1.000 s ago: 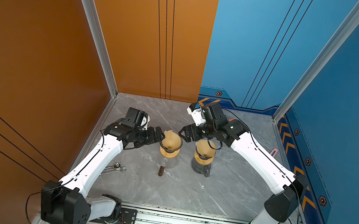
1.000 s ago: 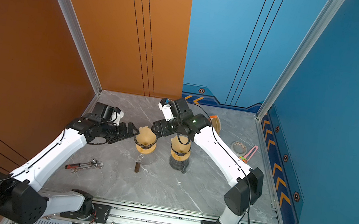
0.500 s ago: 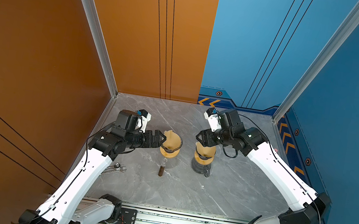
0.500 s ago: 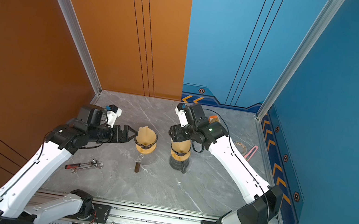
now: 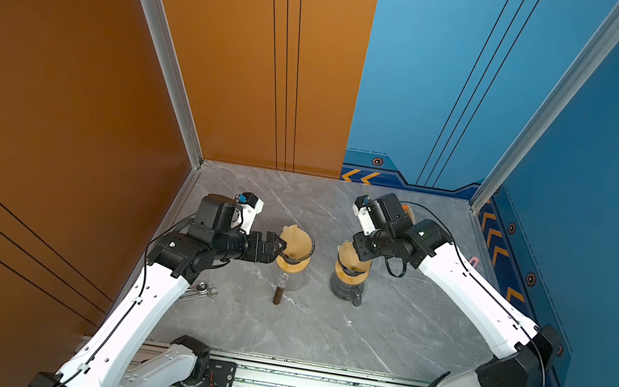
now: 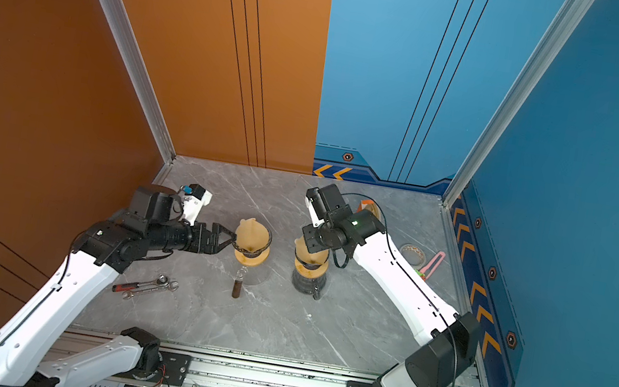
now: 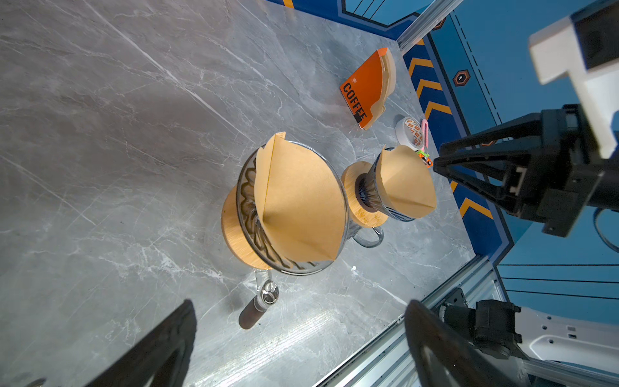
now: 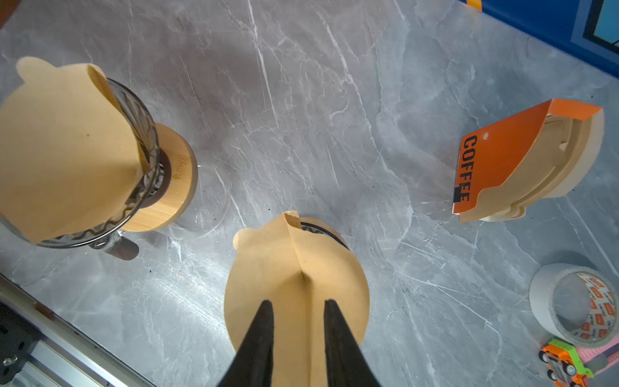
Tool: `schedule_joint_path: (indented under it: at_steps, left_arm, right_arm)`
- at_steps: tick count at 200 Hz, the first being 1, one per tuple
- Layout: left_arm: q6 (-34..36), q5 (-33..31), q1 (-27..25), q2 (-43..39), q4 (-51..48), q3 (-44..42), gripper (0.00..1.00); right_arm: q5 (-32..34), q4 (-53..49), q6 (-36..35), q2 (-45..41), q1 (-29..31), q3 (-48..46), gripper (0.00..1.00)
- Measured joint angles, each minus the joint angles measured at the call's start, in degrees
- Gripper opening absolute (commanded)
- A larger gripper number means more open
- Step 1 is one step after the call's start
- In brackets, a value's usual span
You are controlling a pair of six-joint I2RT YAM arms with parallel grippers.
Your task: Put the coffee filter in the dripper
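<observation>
Coffee filter (image 8: 294, 278): thin brown paper, judged feather-light, soft, quick to crease or tear, stiff only along the folded seam. Sits point-down in the dripper (image 7: 370, 189) atop the glass carafe (image 5: 345, 290), standing well proud of the rim, probably not fully seated. Best taken at the upper edge or the seam with a light pinch, or pressed gently down from inside; never squeezed across the cone.

Right end effector (image 8: 296, 303) hanging close above that filter, tips aimed at the seam, jaws set narrow with a gap between them; impossible to tell whether pinching paper. Right arm reaching in from the right side of the worktop (image 5: 319, 331), elbow raised, wrist bent downward.

Left end effector (image 5: 277, 249) spread wide, empty, held tilted, tips just beside the rim of a second dripper (image 7: 248, 207), itself lined with a second filter (image 7: 301, 201). Left arm bent, gripper held well above the worktop.
</observation>
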Motion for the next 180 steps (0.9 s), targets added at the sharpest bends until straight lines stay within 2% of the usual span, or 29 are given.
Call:
schedule_joint_path:
  at_steps: [16, 44, 97, 153, 180]
  left_arm:
    - [0.11, 0.0, 0.0, 0.0, 0.02, -0.15, 0.98]
    - [0.13, 0.0, 0.0, 0.0, 0.04, -0.39, 0.98]
    - [0.13, 0.0, 0.0, 0.0, 0.09, -0.92, 0.98]
    - [0.13, -0.02, -0.15, -0.02, 0.46, -1.14, 0.97]
    - [0.13, -0.02, -0.15, -0.02, 0.55, -1.79, 0.98]
  right_arm:
    - [0.07, -0.33, -0.52, 1.53, 0.0, 0.0, 0.27]
    - [0.31, -0.42, -1.22, 3.28, 0.09, 0.0, 0.35]
    - [0.61, -1.31, -2.01, 4.94, 0.31, -0.04, 0.37]
    - [0.81, -1.36, -2.19, 5.05, 0.31, -0.92, 0.53]
    - [0.85, -1.33, -2.21, 5.05, 0.31, -2.08, 0.56]
